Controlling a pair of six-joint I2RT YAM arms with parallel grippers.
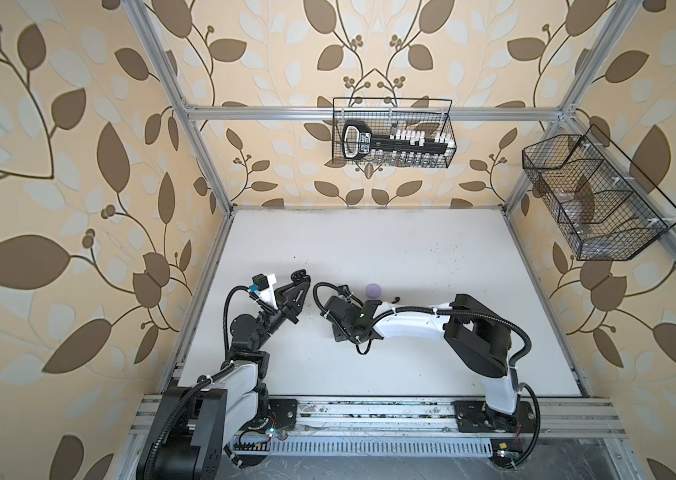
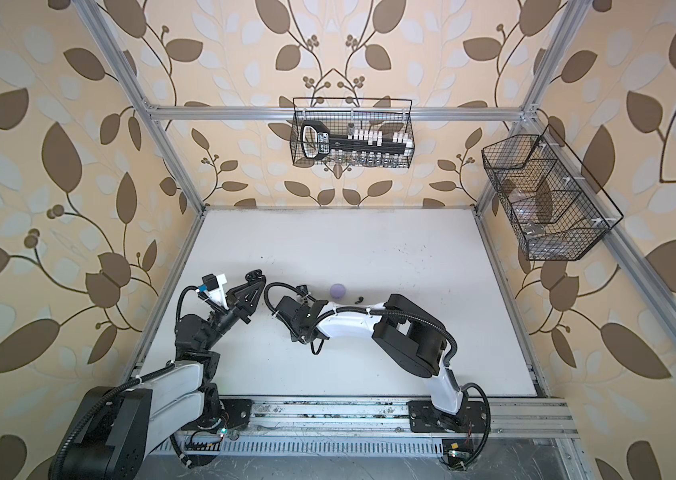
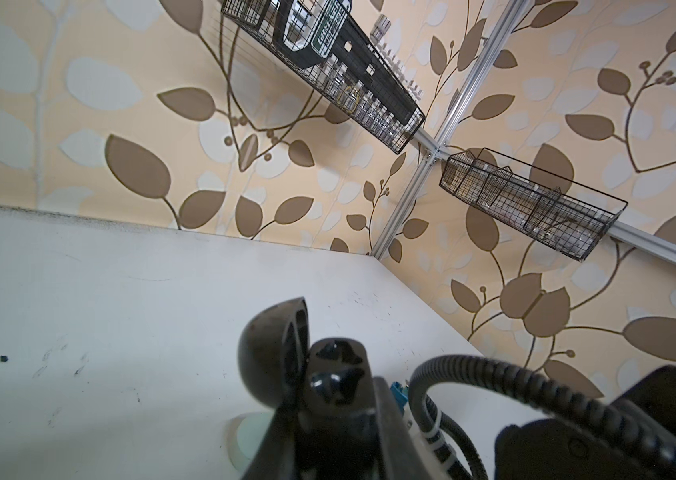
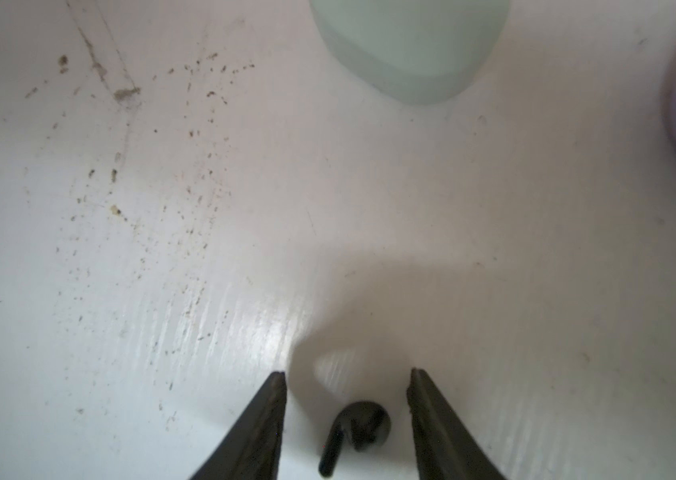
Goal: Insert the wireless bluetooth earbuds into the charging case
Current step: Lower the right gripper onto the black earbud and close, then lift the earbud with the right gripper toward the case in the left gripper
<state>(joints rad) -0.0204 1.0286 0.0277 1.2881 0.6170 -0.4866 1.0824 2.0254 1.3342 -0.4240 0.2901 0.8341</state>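
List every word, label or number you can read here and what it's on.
Nothing can be read for certain.
Green label on the black tool holder in the wire basket: white letters, too blurred to read.
Same label in both top views: too small.
No writing shows elsewhere.

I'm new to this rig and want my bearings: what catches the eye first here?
Brown leaf wallpaper covers the walls, with a wire basket hung on the back one. Over the white table, the left gripper holds an open black charging case, while the right gripper stands open astride a black earbud.
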